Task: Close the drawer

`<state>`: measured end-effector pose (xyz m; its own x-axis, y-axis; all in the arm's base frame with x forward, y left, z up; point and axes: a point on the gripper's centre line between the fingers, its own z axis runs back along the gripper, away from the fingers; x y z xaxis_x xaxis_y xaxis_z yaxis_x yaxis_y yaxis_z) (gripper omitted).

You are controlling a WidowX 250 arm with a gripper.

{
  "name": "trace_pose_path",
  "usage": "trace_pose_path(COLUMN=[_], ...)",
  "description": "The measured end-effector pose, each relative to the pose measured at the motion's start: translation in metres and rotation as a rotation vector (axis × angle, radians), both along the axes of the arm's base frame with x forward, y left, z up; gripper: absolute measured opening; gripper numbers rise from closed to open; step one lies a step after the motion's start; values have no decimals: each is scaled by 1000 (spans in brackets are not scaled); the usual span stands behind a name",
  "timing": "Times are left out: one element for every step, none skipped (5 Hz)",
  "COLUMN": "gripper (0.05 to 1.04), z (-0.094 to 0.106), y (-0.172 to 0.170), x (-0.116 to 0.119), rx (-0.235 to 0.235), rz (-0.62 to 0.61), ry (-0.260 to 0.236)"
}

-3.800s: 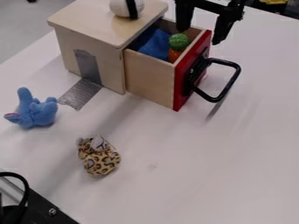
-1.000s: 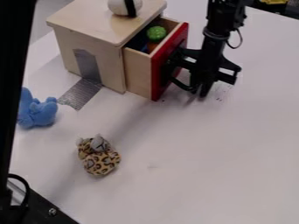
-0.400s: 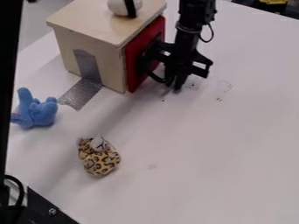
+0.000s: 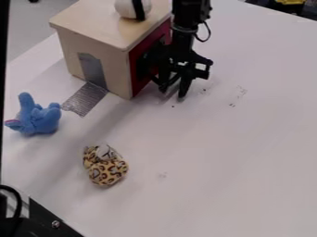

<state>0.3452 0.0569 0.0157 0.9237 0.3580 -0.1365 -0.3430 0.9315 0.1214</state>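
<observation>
Against the right side of the wooden box (image 4: 102,60), the red drawer front (image 4: 142,84) sits flush, with none of the drawer's wooden sides showing. Its black handle (image 4: 153,78) is partly hidden behind the gripper. My gripper (image 4: 173,93) hangs down just right of the drawer front, at the handle, low over the table. Its two fingers stand apart, so it is open. What was inside the drawer is hidden.
A white ball with a black band (image 4: 133,8) rests on the box. Silver tape (image 4: 85,99) joins the box to the table (image 4: 217,152). A blue plush toy (image 4: 38,118) lies at left, a leopard-print plush (image 4: 106,170) lower down.
The drawer has slid left into the box, from well out to flush. My gripper came down to the handle and moved left along with the drawer; its fingers now stand wider apart than just before.
</observation>
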Motion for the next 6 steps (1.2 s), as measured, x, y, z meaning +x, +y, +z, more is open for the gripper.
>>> trace_pose_path(gripper=[921, 1007, 1000, 1000, 1000, 1000], z=[21, 79, 94, 100, 109, 110], y=[-8, -24, -42, -53, -53, -54], x=[5, 24, 26, 27, 27, 28], rx=[-33, -26, -42, -48, -45, -46], rz=[-28, -107, -177, -251, -331, -344], ry=[-57, -195, -235, -231, -206, -207])
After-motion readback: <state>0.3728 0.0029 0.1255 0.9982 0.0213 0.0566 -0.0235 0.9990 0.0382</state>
